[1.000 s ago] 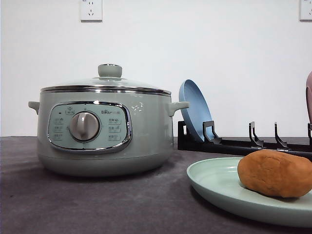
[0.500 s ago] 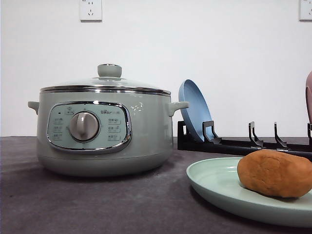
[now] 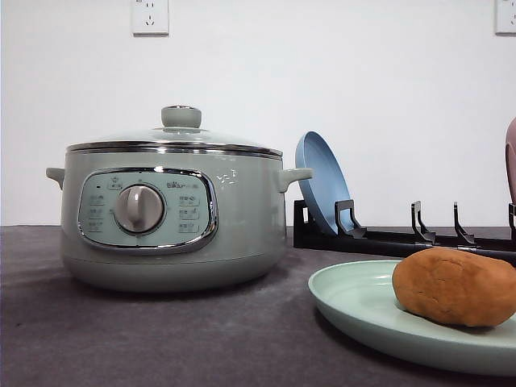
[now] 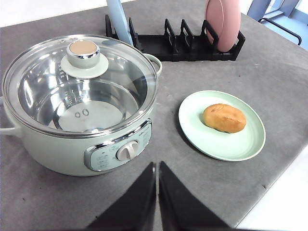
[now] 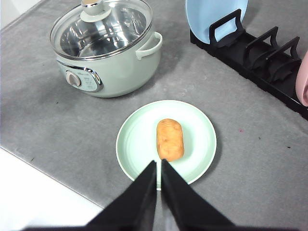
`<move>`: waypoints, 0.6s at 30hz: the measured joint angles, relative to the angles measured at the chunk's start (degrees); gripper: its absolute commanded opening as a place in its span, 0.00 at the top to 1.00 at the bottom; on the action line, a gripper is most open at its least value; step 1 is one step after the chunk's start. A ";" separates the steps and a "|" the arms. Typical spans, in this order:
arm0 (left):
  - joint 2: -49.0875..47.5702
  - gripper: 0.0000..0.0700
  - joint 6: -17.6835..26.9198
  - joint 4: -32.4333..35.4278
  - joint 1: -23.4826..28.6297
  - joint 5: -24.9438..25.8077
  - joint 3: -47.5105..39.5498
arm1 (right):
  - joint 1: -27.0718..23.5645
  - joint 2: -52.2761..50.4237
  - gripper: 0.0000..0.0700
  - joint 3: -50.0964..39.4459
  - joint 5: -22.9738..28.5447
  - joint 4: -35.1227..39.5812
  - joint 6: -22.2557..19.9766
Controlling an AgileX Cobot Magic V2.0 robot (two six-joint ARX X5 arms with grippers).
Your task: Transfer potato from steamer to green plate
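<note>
The orange-brown potato (image 3: 455,286) (image 4: 224,118) (image 5: 170,139) lies on the pale green plate (image 3: 355,310) (image 4: 240,144) (image 5: 137,144), to the right of the steamer. The sage-green steamer (image 3: 169,214) (image 4: 79,103) (image 5: 108,45) stands on the table with its glass lid on, and through the lid its pot looks empty. My left gripper (image 4: 157,168) is shut, raised above the table in front of the steamer's dial. My right gripper (image 5: 159,166) is also shut, hovering above the near side of the plate with nothing in it.
A black dish rack (image 3: 403,238) (image 4: 183,41) (image 5: 255,53) stands behind the plate, holding an upright blue plate (image 3: 321,181) (image 5: 214,14) and a pink plate (image 4: 221,21). The grey table's edge (image 5: 62,178) (image 4: 274,187) runs close to the plate.
</note>
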 measured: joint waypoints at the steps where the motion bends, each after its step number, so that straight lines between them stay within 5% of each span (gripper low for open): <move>1: 0.00 1.00 0.00 0.00 0.00 0.00 0.00 | 0.00 0.00 1.00 0.00 0.00 -0.02 0.00; 18: -0.35 1.00 0.02 0.00 0.86 0.02 0.00 | 0.00 0.00 1.00 0.00 0.00 0.00 0.02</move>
